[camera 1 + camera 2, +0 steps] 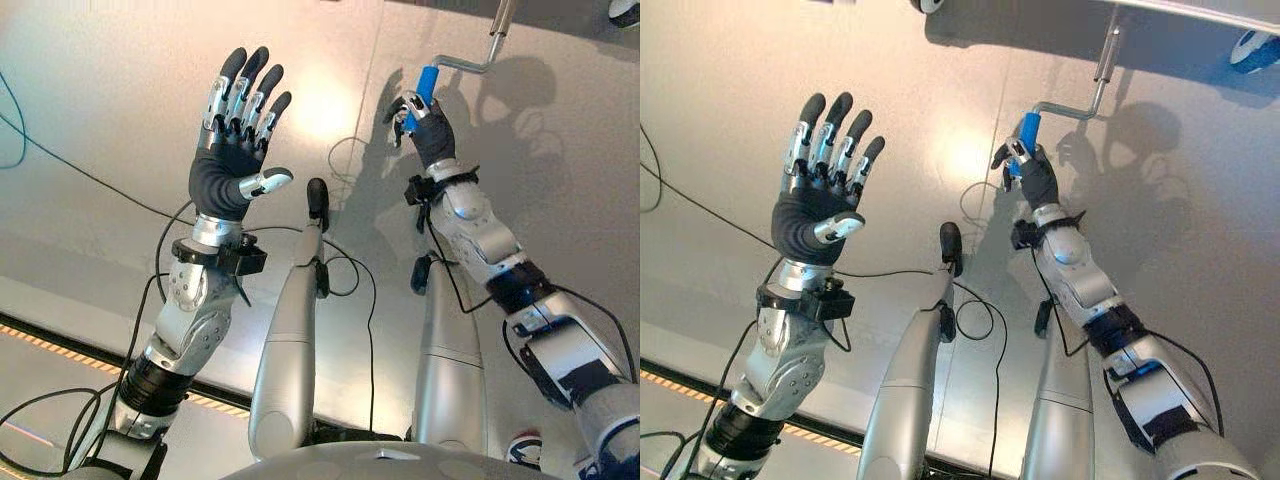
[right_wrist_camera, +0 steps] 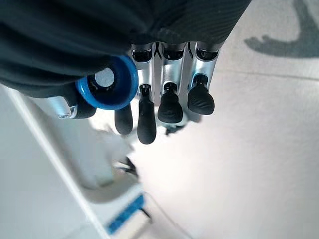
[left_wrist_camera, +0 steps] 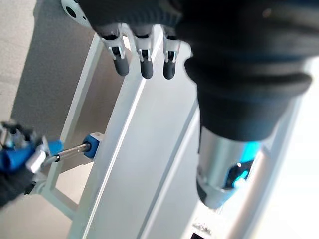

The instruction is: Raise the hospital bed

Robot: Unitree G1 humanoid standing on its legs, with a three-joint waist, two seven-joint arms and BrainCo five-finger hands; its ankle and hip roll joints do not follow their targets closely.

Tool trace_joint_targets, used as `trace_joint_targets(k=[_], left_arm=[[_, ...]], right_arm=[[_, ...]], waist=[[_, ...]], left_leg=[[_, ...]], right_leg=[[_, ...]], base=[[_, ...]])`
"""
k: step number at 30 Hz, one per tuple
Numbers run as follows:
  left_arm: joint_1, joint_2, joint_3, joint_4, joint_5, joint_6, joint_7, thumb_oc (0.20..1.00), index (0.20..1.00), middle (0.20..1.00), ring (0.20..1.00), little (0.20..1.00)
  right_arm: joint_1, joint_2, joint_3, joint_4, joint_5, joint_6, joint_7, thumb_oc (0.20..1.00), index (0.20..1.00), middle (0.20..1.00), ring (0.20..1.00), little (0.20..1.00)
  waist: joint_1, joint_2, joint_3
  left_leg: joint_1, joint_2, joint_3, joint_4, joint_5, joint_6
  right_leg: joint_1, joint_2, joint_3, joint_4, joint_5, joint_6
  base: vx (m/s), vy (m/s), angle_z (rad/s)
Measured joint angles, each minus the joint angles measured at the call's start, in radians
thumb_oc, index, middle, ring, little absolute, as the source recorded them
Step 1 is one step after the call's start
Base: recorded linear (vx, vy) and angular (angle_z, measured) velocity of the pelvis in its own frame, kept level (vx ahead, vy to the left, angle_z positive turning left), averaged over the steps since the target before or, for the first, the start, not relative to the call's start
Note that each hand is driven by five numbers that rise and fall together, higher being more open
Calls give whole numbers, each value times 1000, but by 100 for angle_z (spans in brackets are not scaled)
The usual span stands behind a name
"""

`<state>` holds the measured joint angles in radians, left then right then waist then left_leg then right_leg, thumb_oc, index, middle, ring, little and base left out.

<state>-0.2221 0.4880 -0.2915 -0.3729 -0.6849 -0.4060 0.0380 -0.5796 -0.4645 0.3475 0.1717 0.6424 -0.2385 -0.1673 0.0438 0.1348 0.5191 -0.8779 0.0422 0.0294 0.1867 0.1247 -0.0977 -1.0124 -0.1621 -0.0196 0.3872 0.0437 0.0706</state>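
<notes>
Right hand (image 1: 425, 125) grips blue crank handle (image 1: 426, 84) (left hand (image 1: 232, 150) spread, well apart).

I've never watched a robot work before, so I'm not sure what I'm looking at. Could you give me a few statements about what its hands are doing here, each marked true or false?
1. The right hand is wrapped round the blue crank handle. True.
2. The left hand also holds the crank. False: it is raised apart from it, holding nothing.
3. The left hand's fingers are spread open. True.
4. The blue handle joins a bent metal crank rod. True.
5. The blue handle lies loose on the floor. False: it is in the right hand, on the rod.
</notes>
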Motion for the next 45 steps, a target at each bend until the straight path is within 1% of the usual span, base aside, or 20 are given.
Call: trace_joint_targets(k=[2,3,6,9,11,12,16,18,21,23,25,27,29,31,34,36,40,41,42,45], left_arm=[[21,8,7,11,4,3,-9,1000,1000,1000,1000,1000],[35,13,15,10,4,2,-24,1000,1000,1000,1000,1000],[67,28,47,7,4,1,-51,1000,1000,1000,1000,1000],[88,30,54,6,3,2,-70,1000,1000,1000,1000,1000],[103,31,61,3,3,6,-79,1000,1000,1000,1000,1000],[113,29,67,0,3,7,-82,1000,1000,1000,1000,1000],[115,30,85,-2,3,9,-96,1000,1000,1000,1000,1000],[118,30,90,-3,2,9,-98,1000,1000,1000,1000,1000],[133,29,116,-17,-6,9,-99,1000,1000,1000,1000,1000],[136,29,121,-32,-7,9,-99,1000,1000,1000,1000,1000],[136,29,121,-36,-7,9,-100,1000,1000,1000,1000,1000],[137,32,120,-41,-9,9,-102,1000,1000,1000,1000,1000],[137,39,121,-45,-19,9,-103,1000,1000,1000,1000,1000],[137,41,116,-46,-32,9,-103,1000,1000,1000,1000,1000],[137,46,116,-46,-39,10,-103,1000,1000,1000,1000,1000],[136,70,110,-48,-41,10,-103,1000,1000,1000,1000,1000],[134,86,92,-51,-46,10,-103,1000,1000,1000,1000,1000],[133,92,78,-51,-47,10,-102,1000,1000,1000,1000,1000],[134,102,72,-51,-47,11,-103,1000,1000,1000,1000,1000],[131,118,69,-52,-47,11,-101,1000,1000,1000,1000,1000]], right_arm=[[51,-6,-24,-9,8,-4,5,200,200,200,200,200],[86,-30,-43,-10,9,-3,8,200,200,200,200,200],[130,-34,-82,-15,9,-3,29,200,200,200,200,200],[154,-14,-114,-24,20,-2,50,200,200,200,200,200],[180,7,-145,-43,29,-2,59,200,200,200,200,200],[194,34,-168,-44,30,-2,62,200,200,200,200,200],[228,69,-198,-42,38,-1,46,200,200,200,200,200],[246,111,-236,-42,38,-2,40,200,200,200,200,200],[257,150,-243,-41,35,-2,27,200,200,200,200,200],[255,154,-251,12,-7,-22,17,200,200,200,200,200],[254,153,-257,31,-28,-24,2,200,200,200,200,200],[244,157,-257,102,-47,-58,-18,200,200,200,200,200],[243,133,-257,106,-86,-58,-36,200,200,200,200,200],[227,133,-257,138,-108,-61,-54,200,200,200,200,200],[183,118,-257,225,-132,-72,-90,200,200,200,200,200],[132,90,-257,333,-158,-81,-94,200,200,200,200,200],[68,86,-257,460,-159,-87,-101,200,200,200,200,200],[24,81,-257,546,-159,-86,-101,200,200,200,200,200],[1,76,-257,585,-159,-83,-101,200,200,200,200,200],[-44,75,-248,664,-159,-83,-101,200,200,200,200,200]], waist=[[-10,-1,0],[-16,-2,1],[-24,-3,1],[-30,-6,3],[-30,-12,8],[-31,-19,12],[-33,-26,16],[-34,-28,17],[-49,-39,18],[-57,-51,19],[-59,-55,18],[-60,-58,18],[-59,-60,18],[-59,-62,18],[-60,-65,17],[-61,-67,17],[-59,-68,17],[-55,-68,17],[-54,-68,17],[-54,-68,17]], left_leg=[[37,-1,2,-14,-1,1],[68,-1,6,-26,-2,2],[89,-3,9,-34,-3,4],[100,-3,11,-43,-3,5],[111,-1,20,-55,-3,5],[123,0,22,-60,-3,5],[157,-2,26,-78,-4,7],[167,-3,27,-88,-4,8],[170,-4,29,-91,-4,9],[176,-4,38,-93,-5,10],[185,-6,48,-95,-7,13],[192,-8,52,-98,-8,16],[191,-11,54,-98,-8,17],[191,-11,57,-99,-8,19],[191,-12,66,-99,-10,21],[191,-13,72,-99,-11,23],[191,-13,72,-100,-11,24],[191,-14,73,-101,-11,24],[191,-14,73,-101,-11,24],[190,-14,71,-101,-11,25]], right_leg=[[35,1,1,-9,-2,3],[61,0,2,-16,-5,6],[80,-1,4,-20,-8,9],[89,0,4,-30,-7,9],[93,1,9,-36,-7,11],[105,2,10,-42,-7,11],[132,2,10,-54,-8,12],[141,2,11,-61,-7,14],[144,2,13,-65,-6,16],[146,2,21,-68,-4,18],[150,2,29,-72,-1,21],[156,1,36,-77,2,24],[155,0,40,-81,5,26],[157,0,42,-90,11,28],[157,0,50,-98,16,30],[158,1,55,-107,22,32],[159,0,55,-111,24,33],[159,0,55,-111,24,33],[158,0,55,-112,24,33],[157,-1,56,-112,24,33]], base=[[7,-61,-3],[3,-91,-1],[-5,-94,-1],[3,-60,-3],[2,-95,-7],[9,-90,-7],[16,-55,-3],[11,-40,-1],[1,-46,-2],[5,-30,-7],[3,-27,-9],[-6,-13,-4],[0,0,0],[8,-15,-5],[1,-2,-5],[4,2,-6],[0,0,0],[0,0,0],[0,0,0],[0,0,0]])
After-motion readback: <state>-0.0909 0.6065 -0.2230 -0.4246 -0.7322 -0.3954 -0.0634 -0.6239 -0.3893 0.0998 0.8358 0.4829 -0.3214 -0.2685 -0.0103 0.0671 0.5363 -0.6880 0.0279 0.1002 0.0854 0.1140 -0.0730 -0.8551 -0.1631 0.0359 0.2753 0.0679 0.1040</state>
